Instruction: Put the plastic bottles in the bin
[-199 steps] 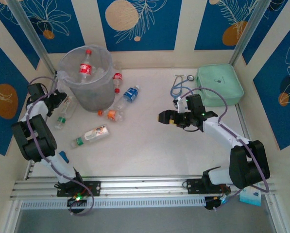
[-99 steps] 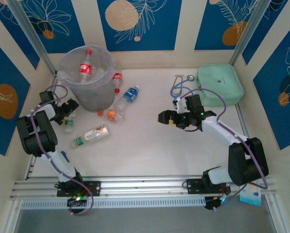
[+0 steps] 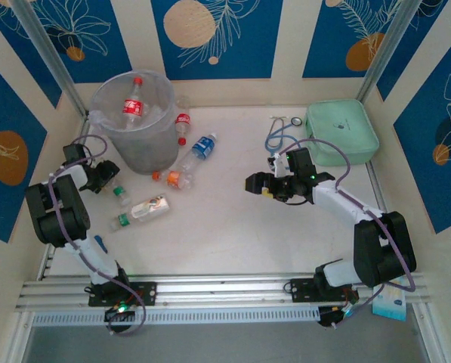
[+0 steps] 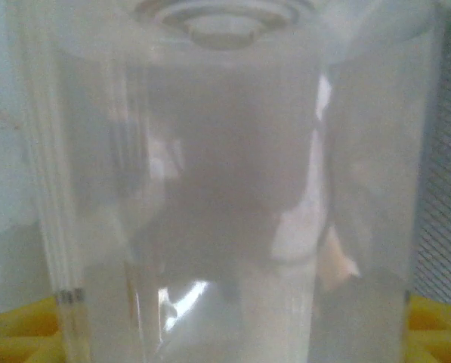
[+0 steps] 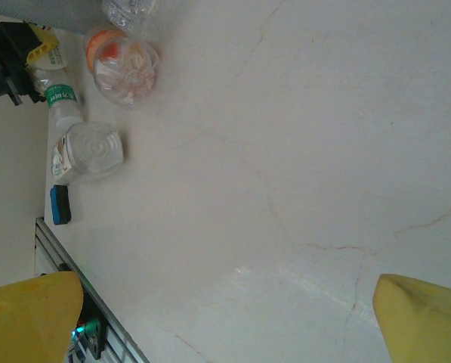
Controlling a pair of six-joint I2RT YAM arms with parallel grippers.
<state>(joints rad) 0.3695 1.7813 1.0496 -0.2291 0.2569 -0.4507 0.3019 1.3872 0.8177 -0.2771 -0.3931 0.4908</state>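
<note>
My left gripper (image 3: 106, 179) straddled 1 bottle (image 4: 233, 189) bound for the bin (image 3: 138, 151), though I couldn't tell if it pinched; my right gripper (image 3: 254, 184) hung spread.

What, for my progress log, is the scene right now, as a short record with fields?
bin: upright, far left, red-labelled bottle inside
left fingers: either side of a green-labelled bottle, grip unclear
right fingers: wide apart, empty, above bare table
loose bottles: at least four lying on the table near the bin
</note>
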